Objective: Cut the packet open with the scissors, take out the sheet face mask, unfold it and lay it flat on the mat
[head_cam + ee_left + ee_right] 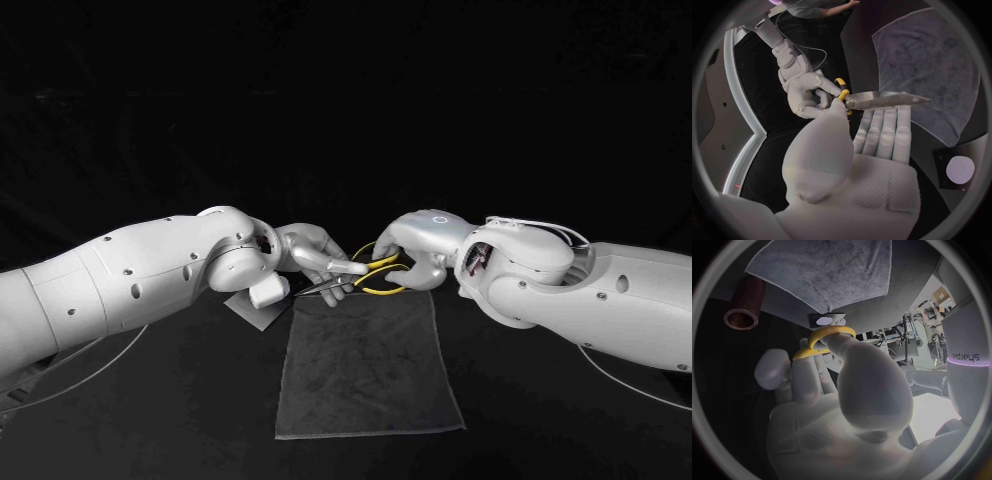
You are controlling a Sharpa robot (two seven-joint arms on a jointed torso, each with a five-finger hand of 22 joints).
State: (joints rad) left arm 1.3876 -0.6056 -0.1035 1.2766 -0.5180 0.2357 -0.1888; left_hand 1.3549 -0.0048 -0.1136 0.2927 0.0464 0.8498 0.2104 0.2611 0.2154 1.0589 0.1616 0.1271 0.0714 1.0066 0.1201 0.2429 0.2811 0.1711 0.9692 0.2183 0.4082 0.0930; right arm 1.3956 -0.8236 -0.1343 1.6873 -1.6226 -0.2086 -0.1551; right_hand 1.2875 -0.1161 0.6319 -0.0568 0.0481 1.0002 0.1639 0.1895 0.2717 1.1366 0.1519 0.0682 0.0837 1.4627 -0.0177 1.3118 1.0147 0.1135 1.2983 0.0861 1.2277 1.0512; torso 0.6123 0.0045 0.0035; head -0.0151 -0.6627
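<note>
Both hands close together over the far edge of the grey mat point(368, 370), above the black table point(534, 440). In the right hand point(411, 255), the scissors point(886, 100), gripped by the yellow handles, thumb through one loop and fingers curled at the other. Blades closed together, pointing toward the left hand point(310, 255) and, in the left wrist view, lying across just past its fingertips. Left fingers point(882, 132) straight and side by side, thumb raised beside the scissors' pivot. Cannot tell whether touching the metal or just short of it, so cannot tell whether holding anything.

Packet point(824, 320) small and dark with a pale oval mark, lying flat on the table just beside a corner of the mat on the left arm's side, apart from the blades. Cannot tell whether cut or sealed, nor see anything of what is inside.

Mat spread flat, faintly wrinkled.

Brown tube point(745, 310) on the table near the mat's edge, open end ringed in a lighter rim, dark within; contents not to be made out
</note>
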